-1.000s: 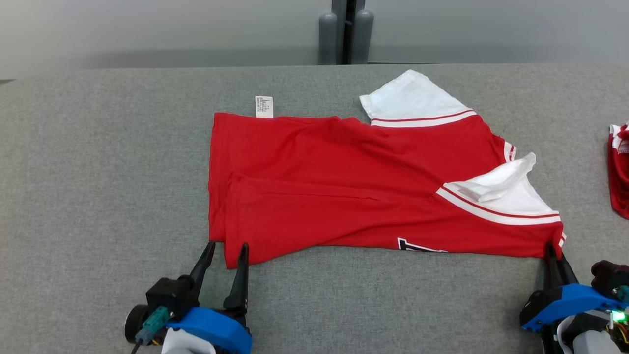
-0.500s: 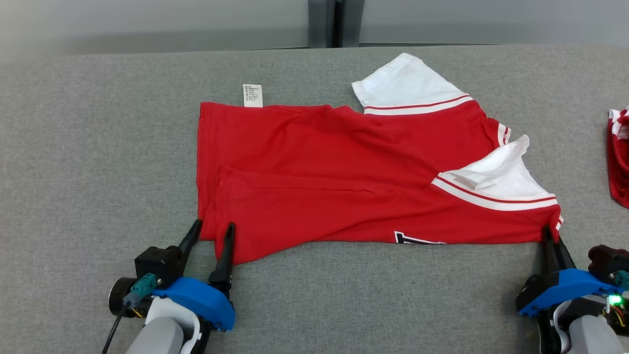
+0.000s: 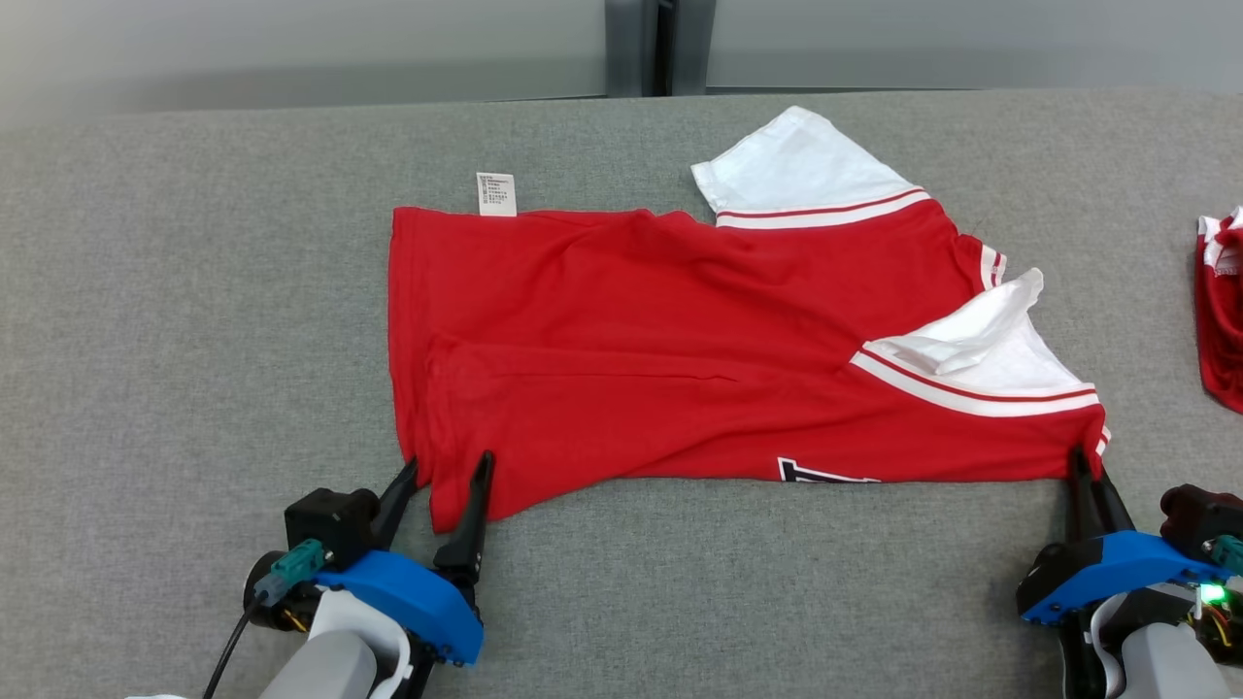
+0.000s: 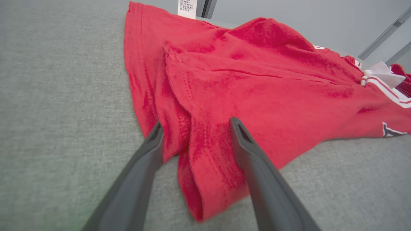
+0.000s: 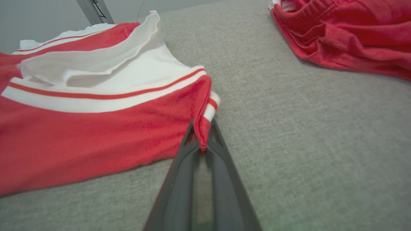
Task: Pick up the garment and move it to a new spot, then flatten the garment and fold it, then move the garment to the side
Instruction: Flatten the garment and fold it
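Our red garment [image 3: 680,359] lies spread out in the middle of the grey surface [image 3: 194,340], with one long side toward us. It is not flat yet. A flap [image 4: 224,106] is folded over along the near side, and one white sleeve [image 3: 971,335] is bunched up near the right end. The other sleeve [image 3: 801,160] sticks out on the far side, and a small white tag [image 3: 496,193] pokes out at the far left corner.

Our right hand [image 3: 1078,458] is pinched shut on the near right corner of the garment. In the right wrist view a bit of red cloth with striped trim is squeezed between its fingers.

Our left hand [image 3: 449,464] is wide open at the near left corner. The corner of the cloth sits between its two fingers, but the hand has hold of nothing.

We think the job now is to grab that corner. We should slide in a little more so both layers are well inside, then close firmly. A grip on the very tip could slip. After that, both hands should lift and pull together, so the cloth goes tight and smooth.

A second red cloth [image 3: 1222,311] lies well apart at the right edge. We should keep away from it.
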